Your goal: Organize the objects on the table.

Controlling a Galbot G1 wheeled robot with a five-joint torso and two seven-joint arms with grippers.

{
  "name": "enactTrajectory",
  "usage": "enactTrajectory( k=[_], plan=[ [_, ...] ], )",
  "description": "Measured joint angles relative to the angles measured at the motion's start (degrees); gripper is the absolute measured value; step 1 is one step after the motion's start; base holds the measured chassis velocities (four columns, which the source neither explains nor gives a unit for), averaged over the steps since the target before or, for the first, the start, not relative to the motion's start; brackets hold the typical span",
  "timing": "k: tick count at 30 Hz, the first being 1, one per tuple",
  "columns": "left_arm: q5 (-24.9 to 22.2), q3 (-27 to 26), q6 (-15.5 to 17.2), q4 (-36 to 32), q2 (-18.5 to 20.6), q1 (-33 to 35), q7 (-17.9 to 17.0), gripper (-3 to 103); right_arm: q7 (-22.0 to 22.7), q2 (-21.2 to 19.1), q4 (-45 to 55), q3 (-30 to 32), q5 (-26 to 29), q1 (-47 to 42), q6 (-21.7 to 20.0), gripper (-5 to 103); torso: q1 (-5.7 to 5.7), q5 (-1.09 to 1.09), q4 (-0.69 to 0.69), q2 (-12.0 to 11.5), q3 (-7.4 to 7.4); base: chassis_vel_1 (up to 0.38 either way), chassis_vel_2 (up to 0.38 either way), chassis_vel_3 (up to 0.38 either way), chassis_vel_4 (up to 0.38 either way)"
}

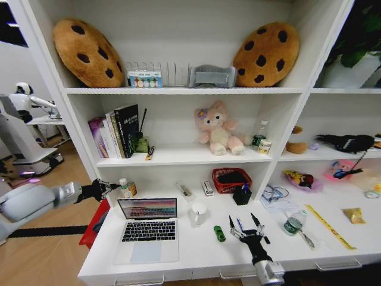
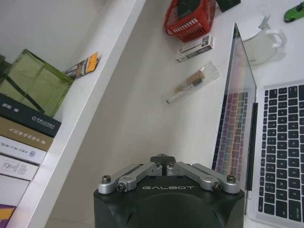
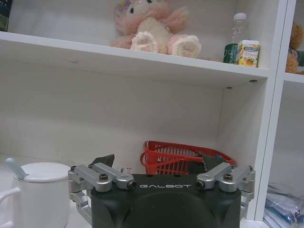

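Lower centre of the head view, the right gripper [image 1: 246, 224] hovers over the table [image 1: 196, 250], fingers spread wide, empty, beside the blue pen [image 1: 239, 225]. Left gripper [image 1: 111, 188] pinched shut, empty, mid-left. A pick seems next: descend, close squarely.

The right gripper [image 3: 161, 164] hangs with its fingers [image 3: 102, 160] spread wide apart, pointed at a red basket [image 3: 183, 154] under the shelf [image 3: 142, 61]. A white lidded mug [image 3: 40, 197] stands beside it; above sit a pink plush toy [image 3: 154, 26] and a bottle [image 3: 234, 40]
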Motion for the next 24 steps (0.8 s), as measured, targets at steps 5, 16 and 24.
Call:
enactTrajectory(
  k=[5, 16, 24],
  plan=[
    [-1.28, -0.18, 0.64, 0.79, 3.26, 1.69, -0.08, 0, -0.03, 0.42, -0.51, 0.02, -0.19, -0.05, 0.16, 100, 0.0, 0.0, -0.01, 0.0, 0.0, 0.0, 0.0, 0.0, 0.0],
    [-1.59, 0.03, 1.13, 2.62, 4.37, 3.21, 4.27, 0, -0.09, 1.0, -1.13, 0.23, -0.68, -0.34, 0.56, 100, -0.01, 0.0, 0.01, 0.0, -0.01, 0.0, 0.0, 0.0, 0.0],
    [-0.96, 0.49, 2.15, 1.4, 3.16, 3.28, 5.51, 0, -0.04, 1.17, -1.17, 0.34, -0.61, -0.29, 0.57, 100, 0.0, 0.0, -0.01, 0.0, -0.01, 0.0, 0.0, 0.0, 0.0]
  ],
)
